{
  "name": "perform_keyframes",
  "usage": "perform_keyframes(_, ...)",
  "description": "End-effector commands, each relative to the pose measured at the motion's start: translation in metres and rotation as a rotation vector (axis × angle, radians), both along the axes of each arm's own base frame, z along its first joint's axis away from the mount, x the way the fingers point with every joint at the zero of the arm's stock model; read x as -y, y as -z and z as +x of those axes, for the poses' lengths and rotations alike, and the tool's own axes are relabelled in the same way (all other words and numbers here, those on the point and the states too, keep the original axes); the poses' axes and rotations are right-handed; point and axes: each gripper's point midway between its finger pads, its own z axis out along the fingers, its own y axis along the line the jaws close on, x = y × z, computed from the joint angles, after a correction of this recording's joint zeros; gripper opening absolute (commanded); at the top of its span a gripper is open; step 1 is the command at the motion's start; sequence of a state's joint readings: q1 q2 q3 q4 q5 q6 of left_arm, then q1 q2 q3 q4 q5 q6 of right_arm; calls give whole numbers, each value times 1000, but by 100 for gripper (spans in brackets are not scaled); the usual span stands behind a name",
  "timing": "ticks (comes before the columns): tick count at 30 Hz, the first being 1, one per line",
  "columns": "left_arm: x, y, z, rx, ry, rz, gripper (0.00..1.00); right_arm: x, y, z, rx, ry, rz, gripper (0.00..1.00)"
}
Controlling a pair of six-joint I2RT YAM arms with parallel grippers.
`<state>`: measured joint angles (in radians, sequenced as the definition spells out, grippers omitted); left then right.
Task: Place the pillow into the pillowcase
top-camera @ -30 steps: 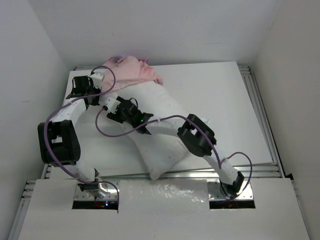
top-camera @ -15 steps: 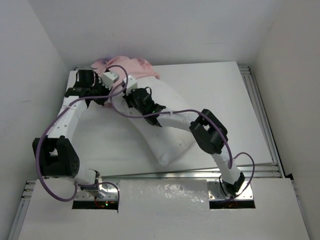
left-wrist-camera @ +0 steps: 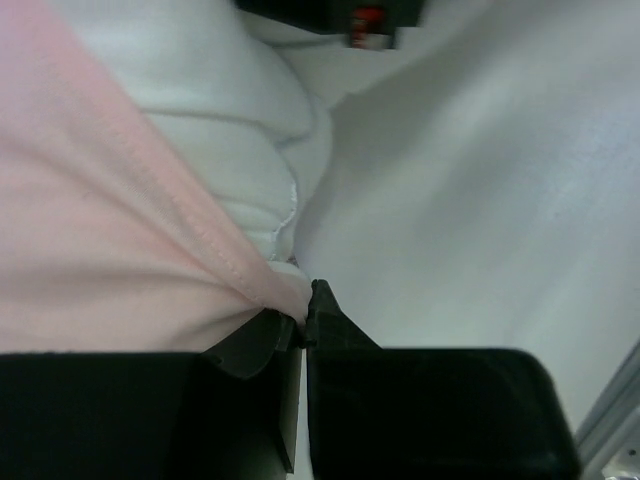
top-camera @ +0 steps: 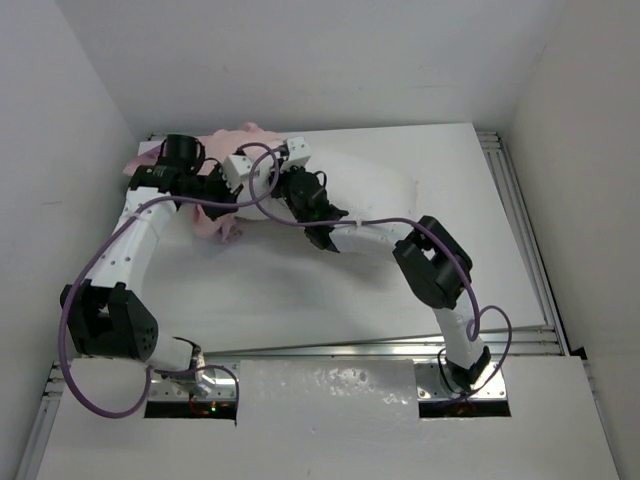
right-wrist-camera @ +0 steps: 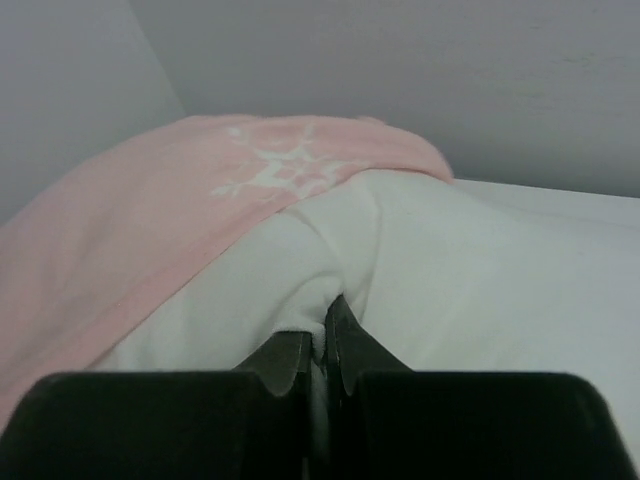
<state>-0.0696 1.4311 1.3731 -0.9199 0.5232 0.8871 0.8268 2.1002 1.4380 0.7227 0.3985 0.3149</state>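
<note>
The insertion step is judged to be in hand. One end of the large, plump, plain white pillow [top-camera: 375,185] is tucked under the thin fabric pillowcase [right-wrist-camera: 170,210], which shows its pale pink side with faint white snowflakes. Most of the pillow's body is left bare on the flat white table [top-camera: 440,270]. In the overhead view the bundle is found in the table's 11 o'clock corner, with the pillow stretched out from there towards 3 o'clock.

The left gripper [left-wrist-camera: 305,318] is seen clenched on the pink hem of the pillowcase. In its wrist view the pillow bulges just beyond the fingertips at 12 o'clock. The right gripper [right-wrist-camera: 325,335] is clenched on a pinched fold of the pillow itself. The edge of the case is draped over the pillow at 10 o'clock from the fingertips, and uncovered pillow is seen at 2 o'clock.

For the next move, it is judged that the hem should be drawn over the pillow towards 3 o'clock while the pillow is driven towards 9 o'clock into the mouth. The hem would have to be kept taut, and a fresh grip further along the pillow will probably be needed. Most of the task is judged to remain.
</note>
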Motion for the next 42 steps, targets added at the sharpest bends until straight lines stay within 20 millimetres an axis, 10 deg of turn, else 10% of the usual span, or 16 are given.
perform_keyframes(1, 51, -3, -54, -153, 216, -153, 0, 26, -141, 7, 254, 93, 383, 0)
perform_keyframes(7, 67, -47, -1, -12, 60, -291, 0, 2, -91, 3, 176, 52, 301, 0)
perform_keyframes(14, 42, -19, 25, -25, -198, -246, 0, 9, -34, -44, 79, -58, 269, 0)
perform_keyframes(22, 45, -81, 30, 93, -170, -195, 0, -3, -111, -102, 352, -165, 170, 0)
perform_keyframes(30, 117, -54, -92, -90, 506, -204, 0, -6, -132, -70, 347, -9, 236, 0)
perform_keyframes(36, 115, -45, -76, -88, 441, -195, 0, -4, -114, -70, 291, -4, 262, 0)
perform_keyframes(39, 98, -51, -38, -67, 165, -255, 0, 0, -94, -78, 253, -30, 247, 0)
perform_keyframes(42, 65, -44, -9, -7, -34, -201, 30, 11, -54, -94, 194, -77, 193, 0)
